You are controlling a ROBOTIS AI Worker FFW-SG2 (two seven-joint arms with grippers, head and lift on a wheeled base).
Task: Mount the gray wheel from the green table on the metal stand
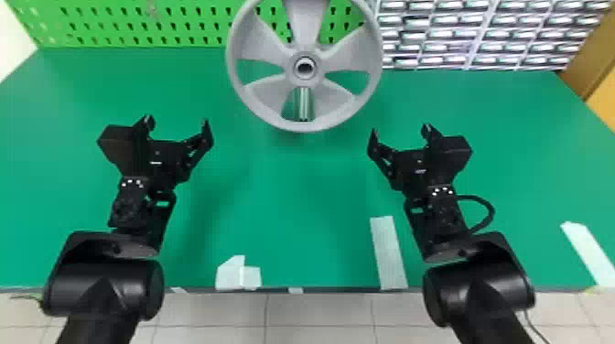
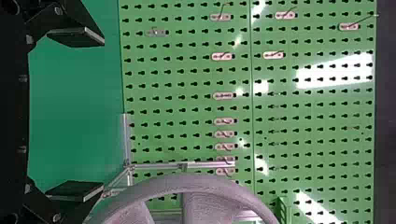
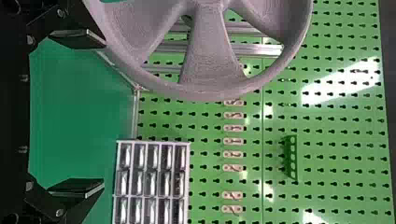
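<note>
The left arm [image 1: 103, 286] and right arm [image 1: 478, 292] are black, each with a smooth, glossy barrel joint and pale dots [image 1: 132, 183] across a boxier wrist. A black cable [image 1: 492, 211] loops beside the right wrist. Left pincer [image 1: 176, 120] and right pincer [image 1: 400, 130] have angular linkages, silvery screws [image 2: 57, 217] and flat dark pads [image 2: 77, 36].

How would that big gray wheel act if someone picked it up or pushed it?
The gray wheel would probably feel stiff, its thick rim keeping a clean circle. It may be light for its size, given the wide gaps between its spokes. Set upright on the table, it would likely roll.
</note>
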